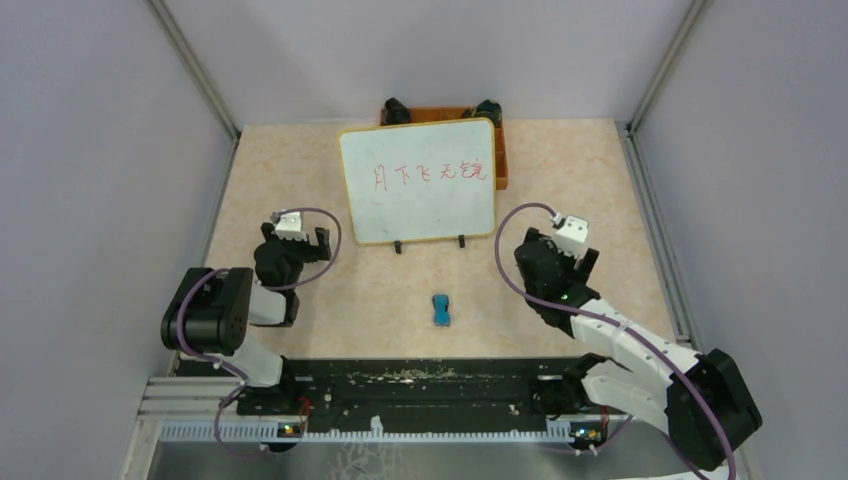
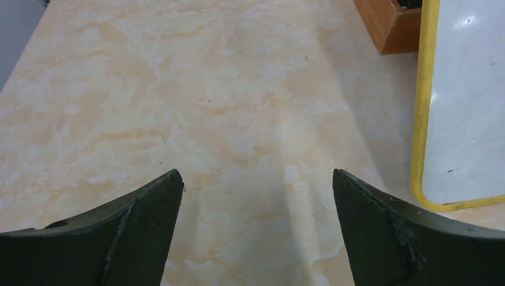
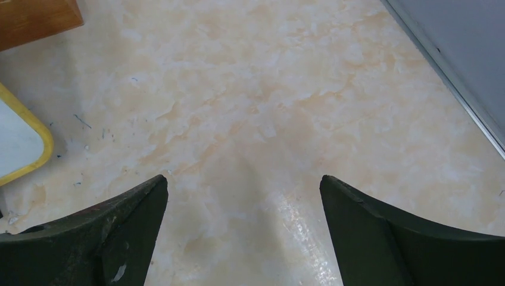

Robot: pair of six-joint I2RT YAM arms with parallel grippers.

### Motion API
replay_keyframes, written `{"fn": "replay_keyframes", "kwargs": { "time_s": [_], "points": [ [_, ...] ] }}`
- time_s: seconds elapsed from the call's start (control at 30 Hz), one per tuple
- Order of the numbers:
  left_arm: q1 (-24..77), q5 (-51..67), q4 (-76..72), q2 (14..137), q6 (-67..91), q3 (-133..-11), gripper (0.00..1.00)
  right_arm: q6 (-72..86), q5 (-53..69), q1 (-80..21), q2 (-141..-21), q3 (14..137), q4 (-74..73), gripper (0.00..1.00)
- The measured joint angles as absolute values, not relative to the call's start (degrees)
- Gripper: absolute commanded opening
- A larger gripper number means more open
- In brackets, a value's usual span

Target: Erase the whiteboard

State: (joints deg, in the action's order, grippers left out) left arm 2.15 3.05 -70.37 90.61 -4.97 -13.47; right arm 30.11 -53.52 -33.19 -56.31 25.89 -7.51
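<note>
Left fingers point(image 2: 137, 238), right fingers point(image 3: 119, 238) spread; whiteboard point(image 1: 417, 205) stands, long axis left-right.

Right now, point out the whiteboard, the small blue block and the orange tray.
whiteboard point(image 1: 420, 205), top view, blank lower part of its face.
small blue block point(image 1: 441, 309), top view, its middle.
orange tray point(image 1: 502, 160), top view, its right wall.

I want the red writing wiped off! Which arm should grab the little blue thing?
Probably the right, though it's close. Both claws are open and empty; the right claw looks slightly nearer than the left claw to the blue eraser lying in front of the whiteboard.
</note>
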Motion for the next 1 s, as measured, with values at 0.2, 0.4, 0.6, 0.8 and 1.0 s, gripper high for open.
{"fn": "replay_keyframes", "kwargs": {
  "time_s": [0.2, 0.4, 0.6, 0.8, 1.0],
  "points": [
    [2.2, 3.0, -70.4, 90.6, -5.0, -13.5, 1.0, 31.0, -54.2, -33.2, -56.3, 25.9, -8.2, 0.99],
    [2.2, 3.0, -70.4, 90.6, -5.0, -13.5, 1.0, 30.3, -54.0, -33.2, -56.4, 25.9, -8.0, 0.99],
    [2.2, 3.0, -70.4, 90.6, -5.0, -13.5, 1.0, 28.6, -51.3, -33.2, -56.2, 25.5, -5.4, 0.73],
    [2.2, 3.0, -70.4, 90.6, -5.0, -13.5, 1.0, 28.5, -40.9, -33.2, -52.4, 27.7, -11.7, 0.69],
    [2.2, 3.0, -70.4, 90.6, -5.0, -13.5, 1.0, 29.4, -25.9, -34.0, -55.7, 43.3, -25.2, 0.7]
  ]
}}
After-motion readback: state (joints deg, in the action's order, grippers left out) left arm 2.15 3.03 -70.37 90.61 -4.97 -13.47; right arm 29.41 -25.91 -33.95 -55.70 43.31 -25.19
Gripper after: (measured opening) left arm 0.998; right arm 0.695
